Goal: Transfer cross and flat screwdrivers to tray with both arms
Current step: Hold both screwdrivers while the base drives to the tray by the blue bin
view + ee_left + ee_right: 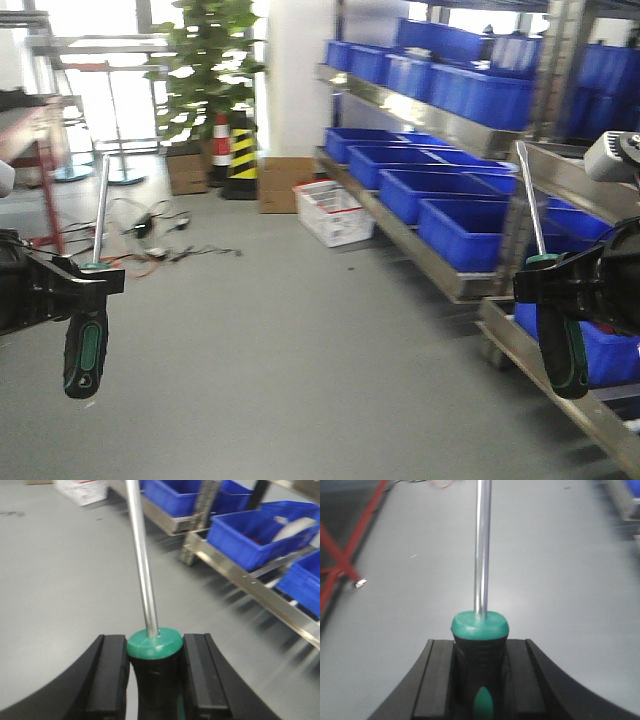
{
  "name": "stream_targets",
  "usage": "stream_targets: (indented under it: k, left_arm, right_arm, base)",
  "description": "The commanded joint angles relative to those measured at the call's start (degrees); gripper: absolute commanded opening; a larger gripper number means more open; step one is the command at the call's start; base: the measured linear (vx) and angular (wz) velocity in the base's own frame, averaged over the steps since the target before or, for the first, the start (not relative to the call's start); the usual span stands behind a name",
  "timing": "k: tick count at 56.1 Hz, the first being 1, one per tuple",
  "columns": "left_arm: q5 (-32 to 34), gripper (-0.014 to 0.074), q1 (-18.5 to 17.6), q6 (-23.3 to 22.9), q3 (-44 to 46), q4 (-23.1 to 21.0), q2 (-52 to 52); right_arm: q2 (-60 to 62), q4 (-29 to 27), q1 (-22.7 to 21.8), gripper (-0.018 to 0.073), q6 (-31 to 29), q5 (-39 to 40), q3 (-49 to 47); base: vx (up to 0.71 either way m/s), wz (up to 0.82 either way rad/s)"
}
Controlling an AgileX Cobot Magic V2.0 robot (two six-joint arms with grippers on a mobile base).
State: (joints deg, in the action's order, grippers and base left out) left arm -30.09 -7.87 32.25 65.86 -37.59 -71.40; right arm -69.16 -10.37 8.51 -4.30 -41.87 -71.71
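My left gripper (88,280) is shut on a screwdriver (86,340) with a black and green handle; its steel shaft points up. In the left wrist view the fingers (109,677) clamp the handle (154,647) below its green cap. My right gripper (548,280) is shut on a second, like screwdriver (562,345), shaft up. In the right wrist view the fingers (437,680) clamp its handle (480,645). Both are held in the air above the floor. Both tips are too small and blurred in the front view, so I cannot tell cross from flat. No tray is in view.
A metal rack (430,250) with blue bins (470,225) runs along the right. A white crate (333,212), cardboard boxes (284,183), a striped cone (243,155), a plant (205,60) and cables (150,235) lie on the grey floor (300,350) behind.
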Motion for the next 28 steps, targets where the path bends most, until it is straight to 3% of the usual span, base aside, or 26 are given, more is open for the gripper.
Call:
stream_targets:
  k: [1, 28]
  left_arm:
    - [3.63, -0.0001, -0.32, -0.15, 1.49, -2.04, 1.62]
    - [3.63, -0.0001, -0.32, -0.15, 1.49, -2.04, 1.62]
  right_arm:
    - [1.42, -0.52, -0.13, -0.0008, -0.30, 4.87, -2.23]
    - [1.42, -0.52, -0.13, -0.0008, -0.30, 4.87, -2.23]
  base:
    - [0.44, -0.66]
    - [0.39, -0.78]
